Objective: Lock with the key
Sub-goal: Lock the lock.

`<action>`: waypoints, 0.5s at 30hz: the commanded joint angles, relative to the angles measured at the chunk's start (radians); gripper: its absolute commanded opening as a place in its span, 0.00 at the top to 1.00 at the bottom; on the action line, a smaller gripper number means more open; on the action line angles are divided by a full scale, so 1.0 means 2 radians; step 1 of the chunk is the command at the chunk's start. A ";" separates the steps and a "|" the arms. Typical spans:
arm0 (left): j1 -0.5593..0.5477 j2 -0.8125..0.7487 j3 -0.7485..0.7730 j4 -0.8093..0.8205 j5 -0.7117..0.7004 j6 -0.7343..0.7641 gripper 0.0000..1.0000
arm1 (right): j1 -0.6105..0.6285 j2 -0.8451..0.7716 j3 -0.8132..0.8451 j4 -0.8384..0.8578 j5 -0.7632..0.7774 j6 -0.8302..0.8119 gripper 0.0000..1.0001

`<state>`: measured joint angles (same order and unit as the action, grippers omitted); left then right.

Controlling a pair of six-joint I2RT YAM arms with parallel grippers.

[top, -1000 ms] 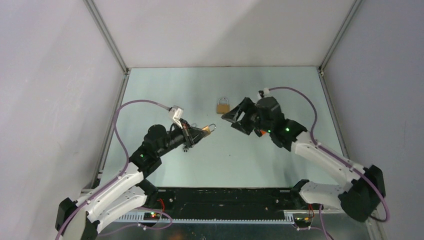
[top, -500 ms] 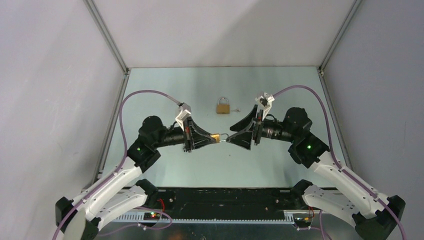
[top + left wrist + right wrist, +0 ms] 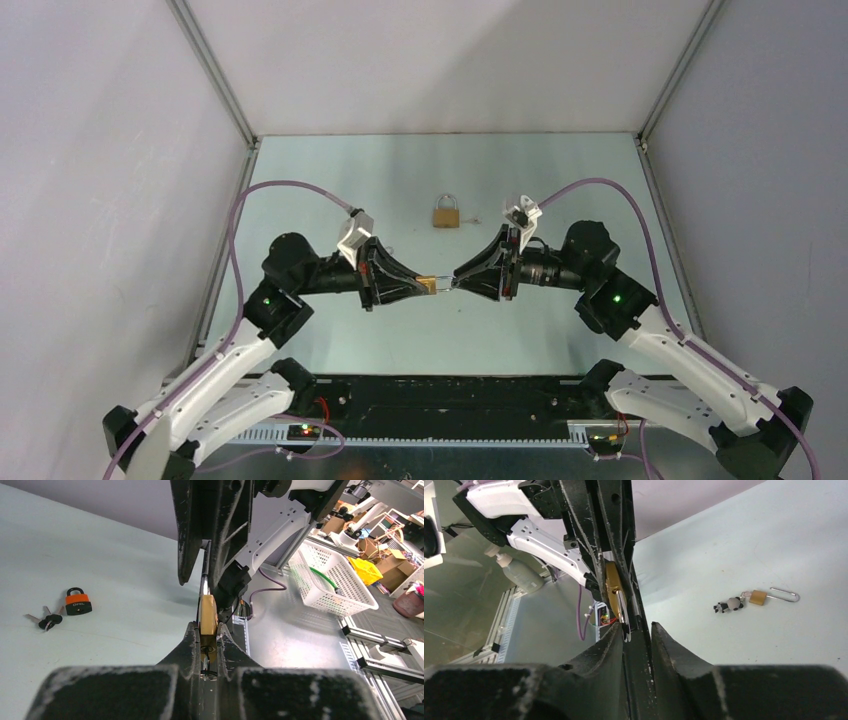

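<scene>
The left gripper (image 3: 422, 284) is squeezed tight on the brass padlock (image 3: 208, 614), up in the air over the table (image 3: 330, 180); the right gripper (image 3: 638, 630) sits at its shackle (image 3: 621, 607), and I cannot tell if it grips; this looks like the grabbing step; next, pinch the shackle firmly.

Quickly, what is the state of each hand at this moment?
Left hand: closed, holding the brass padlock by its body.
Right hand: around the shackle; whether it grips cannot be told.
</scene>
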<state>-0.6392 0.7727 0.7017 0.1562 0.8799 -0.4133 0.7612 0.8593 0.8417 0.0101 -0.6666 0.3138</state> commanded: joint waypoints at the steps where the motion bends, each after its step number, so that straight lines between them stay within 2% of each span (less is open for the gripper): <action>1: -0.002 -0.019 0.018 0.025 0.016 0.008 1.00 | 0.002 -0.003 0.001 0.031 -0.003 0.006 0.77; 5: -0.002 -0.024 0.017 0.025 0.010 0.006 1.00 | 0.011 0.004 0.001 0.042 -0.019 0.009 1.00; 15: -0.005 -0.011 0.018 0.024 -0.005 -0.003 1.00 | 0.037 0.006 0.001 0.059 -0.013 -0.007 1.00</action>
<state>-0.6388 0.7395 0.7017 0.1467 0.8951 -0.4133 0.7994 0.8608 0.8406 0.0628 -0.6662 0.3202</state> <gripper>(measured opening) 0.083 0.010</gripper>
